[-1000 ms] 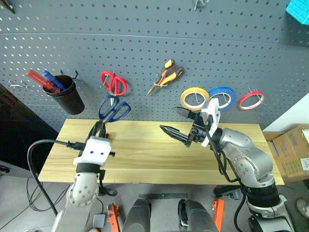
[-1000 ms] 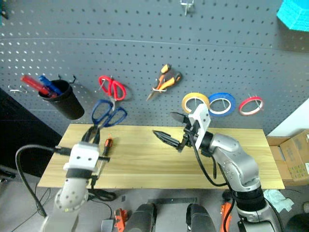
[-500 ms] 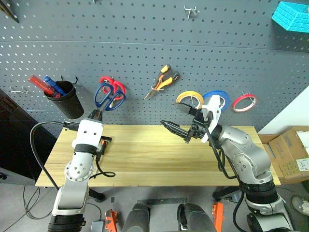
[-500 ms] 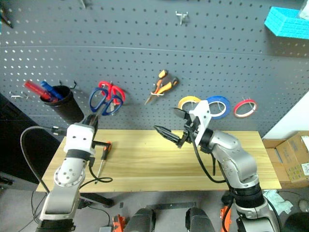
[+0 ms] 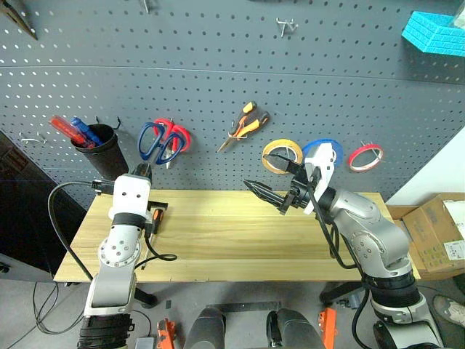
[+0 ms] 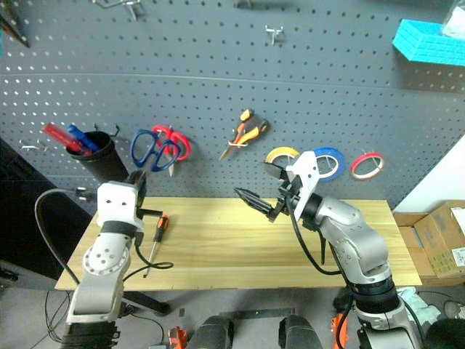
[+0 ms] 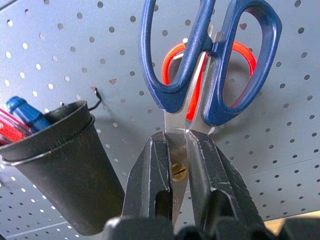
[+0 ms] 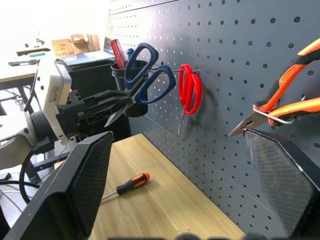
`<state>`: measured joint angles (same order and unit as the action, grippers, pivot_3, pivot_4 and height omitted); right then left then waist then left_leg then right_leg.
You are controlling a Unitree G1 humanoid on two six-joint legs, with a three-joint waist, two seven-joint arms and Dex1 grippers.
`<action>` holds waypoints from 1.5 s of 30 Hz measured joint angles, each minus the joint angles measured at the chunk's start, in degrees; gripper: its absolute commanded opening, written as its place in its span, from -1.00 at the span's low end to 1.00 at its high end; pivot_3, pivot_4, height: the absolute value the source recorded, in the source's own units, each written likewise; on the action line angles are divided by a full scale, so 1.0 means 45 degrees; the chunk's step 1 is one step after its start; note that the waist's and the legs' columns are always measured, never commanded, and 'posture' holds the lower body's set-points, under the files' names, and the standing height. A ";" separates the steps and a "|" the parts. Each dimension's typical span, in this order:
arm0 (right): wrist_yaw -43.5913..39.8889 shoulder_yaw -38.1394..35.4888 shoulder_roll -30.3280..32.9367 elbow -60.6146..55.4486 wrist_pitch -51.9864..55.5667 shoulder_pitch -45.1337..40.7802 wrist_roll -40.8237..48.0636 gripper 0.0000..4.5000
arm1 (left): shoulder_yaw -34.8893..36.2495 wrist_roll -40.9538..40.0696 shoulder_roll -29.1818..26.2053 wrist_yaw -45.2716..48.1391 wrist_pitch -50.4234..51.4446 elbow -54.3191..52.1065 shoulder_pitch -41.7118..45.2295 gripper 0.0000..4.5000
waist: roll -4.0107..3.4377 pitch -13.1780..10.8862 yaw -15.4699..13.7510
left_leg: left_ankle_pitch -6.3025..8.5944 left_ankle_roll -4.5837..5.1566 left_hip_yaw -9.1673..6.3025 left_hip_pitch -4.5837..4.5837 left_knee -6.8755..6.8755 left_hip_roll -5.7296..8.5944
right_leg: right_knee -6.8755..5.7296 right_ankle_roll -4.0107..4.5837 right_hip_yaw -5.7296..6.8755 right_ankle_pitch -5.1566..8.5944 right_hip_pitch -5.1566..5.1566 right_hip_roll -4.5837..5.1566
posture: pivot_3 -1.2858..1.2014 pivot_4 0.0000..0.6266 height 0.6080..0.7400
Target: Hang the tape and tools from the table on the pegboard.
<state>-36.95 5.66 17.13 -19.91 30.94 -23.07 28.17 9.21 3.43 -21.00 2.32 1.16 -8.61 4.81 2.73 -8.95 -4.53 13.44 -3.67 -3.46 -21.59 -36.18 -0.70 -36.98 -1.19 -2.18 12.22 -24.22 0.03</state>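
Dark-blue-handled scissors sit clamped by their blades in the left gripper, handles up against the pegboard and overlapping the red-handled scissors hanging there. Head views also show the pliers on a hook, then the yellow tape, blue tape and red tape ranged along the board to the right, and a black cup of pens to the left. The screwdriver lies on the table just beside the left arm. The right gripper hovers over the table's middle, fingers spread wide and empty.

Left wrist view: both fingers are pressed against the steel blades near the pivot screw, the blue loops covering the red ones behind.

Right wrist view: its own fingers stand far apart, with the screwdriver on the wood, both pairs of scissors and the pliers' tips between them.
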 measured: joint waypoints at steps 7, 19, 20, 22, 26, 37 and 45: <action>0.0005 0.0001 0.0093 -0.0006 0.0000 0.0000 0.0004 1.00 | 0.0031 -0.0536 0.0168 0.0528 0.0553 0.0576 0.0452 -0.91 | -0.0001 0.0068 0.0004 | 0.0000 0.0001 0.0001 0.0023 -0.0002 0.0000 | -0.0004 0.0000 -0.0002 0.0000 0.0021 -0.0004 | 0.20 -0.77 1.00; 0.0070 0.0030 0.0183 -0.0066 0.0001 0.0026 0.0009 1.00 | 0.0101 -0.1639 0.0267 0.1306 0.1558 0.2795 0.2561 -0.51 | 0.0004 0.0074 0.0015 | -0.0001 0.0002 -0.0001 0.0026 -0.0018 0.0000 | -0.0010 0.0000 -0.0006 -0.0002 0.0028 -0.0013 | 0.19 -0.75 1.00; 0.0068 0.0031 0.0211 -0.0086 0.0001 0.0034 0.0009 1.00 | 0.0148 -0.1698 0.0266 0.1320 0.1555 0.2824 0.2665 -0.36 | 0.0004 0.0074 0.0023 | -0.0001 0.0003 0.0003 0.0026 -0.0018 0.0001 | -0.0008 0.0000 -0.0012 -0.0003 0.0029 -0.0012 | 0.19 -0.74 1.00; 0.0067 0.0029 0.0310 -0.0172 0.0002 0.0094 0.0011 1.00 | 0.0293 -0.1751 0.0259 0.1333 0.1544 0.2861 0.2683 -0.07 | 0.0003 0.0075 0.0055 | 0.0001 0.0004 0.0010 0.0028 -0.0017 0.0000 | -0.0007 0.0000 -0.0022 -0.0002 0.0027 -0.0012 | 0.18 -0.72 1.00; 0.0063 0.0053 0.0481 -0.0456 0.0047 0.0480 0.0015 1.00 | 0.0565 -0.1867 0.0261 0.1282 0.1749 0.2854 0.2302 0.52 | 0.0002 0.0074 0.0088 | 0.0001 0.0005 0.0009 0.0034 -0.0012 -0.0006 | -0.0012 0.0001 -0.0021 -0.0001 0.0026 -0.0014 | 0.18 -0.65 1.00; 0.0182 0.3015 0.0979 -0.1339 0.1770 0.0537 -0.1035 1.00 | 0.1056 -0.2238 -0.0086 0.1575 0.5254 0.1544 -0.0893 0.80 | -0.0079 -0.0245 0.0387 | -0.0008 0.0036 0.0011 0.0080 -0.0013 -0.0034 | -0.0029 0.0096 -0.0007 0.0055 0.0039 -0.0018 | 0.17 -0.33 1.00; -0.0161 0.4561 -0.0375 0.0534 0.1864 -0.1650 -0.1788 1.00 | 0.1034 -0.2164 -0.1849 0.2529 0.6000 0.5372 0.2276 0.80 | -0.0132 -0.0838 0.0434 | -0.0015 0.0044 0.0010 0.0024 -0.0021 -0.0027 | -0.0012 0.0091 -0.0001 0.0053 0.0011 -0.0017 | 0.17 -0.06 1.00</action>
<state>-37.67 26.18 15.44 -17.51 39.33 -30.50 20.13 13.87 -6.31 -29.32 13.70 28.16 15.56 15.05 2.13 -12.72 -2.58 13.38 -3.48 -3.42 -21.48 -36.27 -0.82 -37.04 -0.78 -2.18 12.46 -24.17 -0.04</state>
